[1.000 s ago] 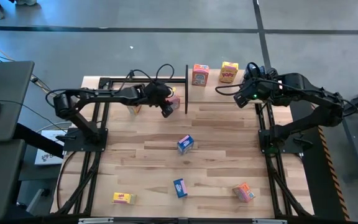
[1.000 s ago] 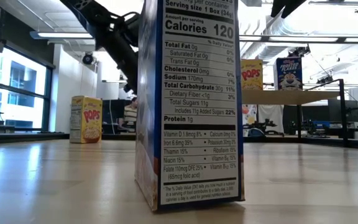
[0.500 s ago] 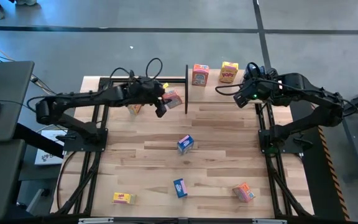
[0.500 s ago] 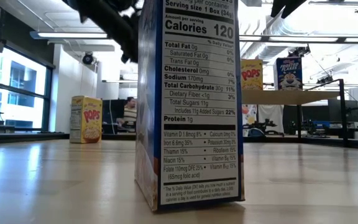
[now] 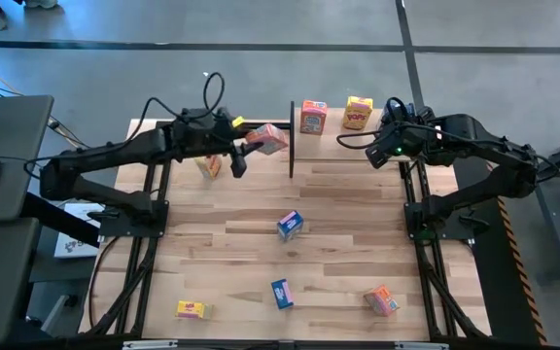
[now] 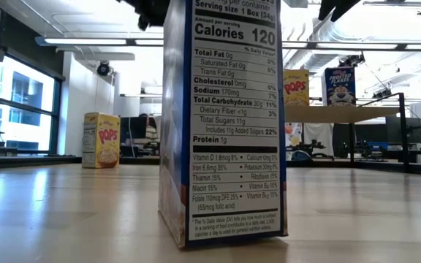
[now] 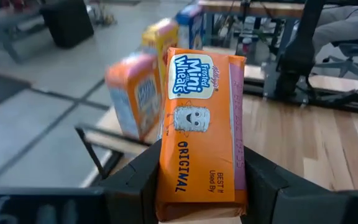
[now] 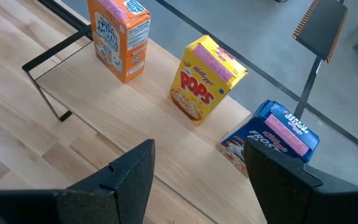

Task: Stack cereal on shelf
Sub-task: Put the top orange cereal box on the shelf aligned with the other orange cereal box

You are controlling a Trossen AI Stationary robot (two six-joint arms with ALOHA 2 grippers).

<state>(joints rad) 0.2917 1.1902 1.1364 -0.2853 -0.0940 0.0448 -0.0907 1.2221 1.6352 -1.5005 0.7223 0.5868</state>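
My left gripper (image 5: pixel 253 146) is clamped on an orange cereal box (image 7: pixel 201 127), holding it in the air just beside the shelf (image 5: pixel 329 136), at its left end. My right gripper (image 8: pixel 197 180) hovers above the shelf's right end, jaws spread and empty. On the shelf stand an orange box (image 8: pixel 118 37), a yellow box (image 8: pixel 205 78) and a blue box (image 8: pixel 272 137). Other boxes lie on the table (image 5: pixel 358 243).
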